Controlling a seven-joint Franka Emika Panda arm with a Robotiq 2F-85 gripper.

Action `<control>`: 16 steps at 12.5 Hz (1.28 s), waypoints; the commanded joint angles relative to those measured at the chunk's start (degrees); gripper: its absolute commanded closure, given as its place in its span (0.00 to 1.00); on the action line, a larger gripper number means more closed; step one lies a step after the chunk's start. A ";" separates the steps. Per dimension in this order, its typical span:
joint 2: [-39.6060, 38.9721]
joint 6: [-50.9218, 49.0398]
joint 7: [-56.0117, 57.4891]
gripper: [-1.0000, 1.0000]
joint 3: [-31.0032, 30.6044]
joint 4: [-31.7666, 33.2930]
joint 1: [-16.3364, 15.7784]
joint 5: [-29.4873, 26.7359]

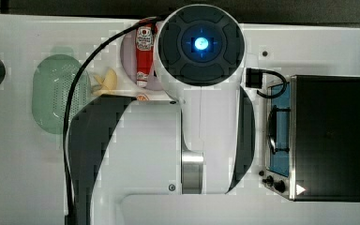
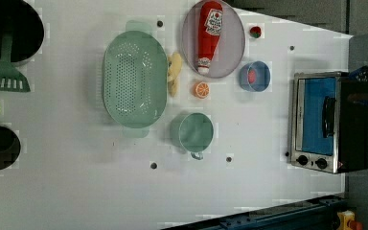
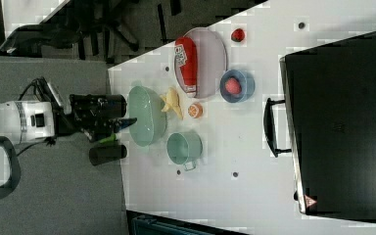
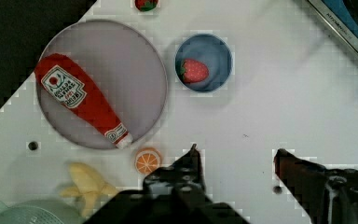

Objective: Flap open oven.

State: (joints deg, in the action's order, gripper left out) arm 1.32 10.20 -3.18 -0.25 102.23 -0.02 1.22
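Note:
The oven [image 2: 352,124] is a black box with a silver front frame, standing at the left view's right on the white table. Its blue-tinted glass door [image 2: 318,115] stands upright and closed, with the bar handle [image 2: 329,116] and two black knobs [image 2: 311,161] on the front. In the top view the oven [image 1: 330,136] is at the right with its handle [image 1: 273,129] facing the arm. My gripper [image 4: 237,156] is open with nothing between its fingers, hovering over the table, with the wrist view showing a grey plate, a blue bowl and the oven's corner [image 4: 342,25]. In the right view the gripper [image 3: 122,125] hangs far left of the oven [image 3: 342,122].
A grey plate [image 2: 235,52] holds a red ketchup bottle [image 2: 210,33]. Nearby sit a blue bowl [image 2: 263,79] with a strawberry, an orange slice [image 2: 201,89], a banana [image 2: 174,72], a green colander [image 2: 134,79] and a green cup [image 2: 192,132]. Black pots and a green spatula [image 2: 5,79] lie at the left view's left.

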 commanded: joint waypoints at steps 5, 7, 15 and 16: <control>15.05 -9.98 3.69 0.00 -2.08 6.93 6.58 -0.89; 15.05 -9.98 3.68 0.17 -2.08 6.94 6.58 -0.89; 13.07 -9.56 8.36 0.83 1.85 7.33 6.84 -0.71; 12.42 -8.91 12.78 0.83 3.21 7.61 6.90 -0.52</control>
State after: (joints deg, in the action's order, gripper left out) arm 12.69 0.51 3.58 0.38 110.00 5.91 0.45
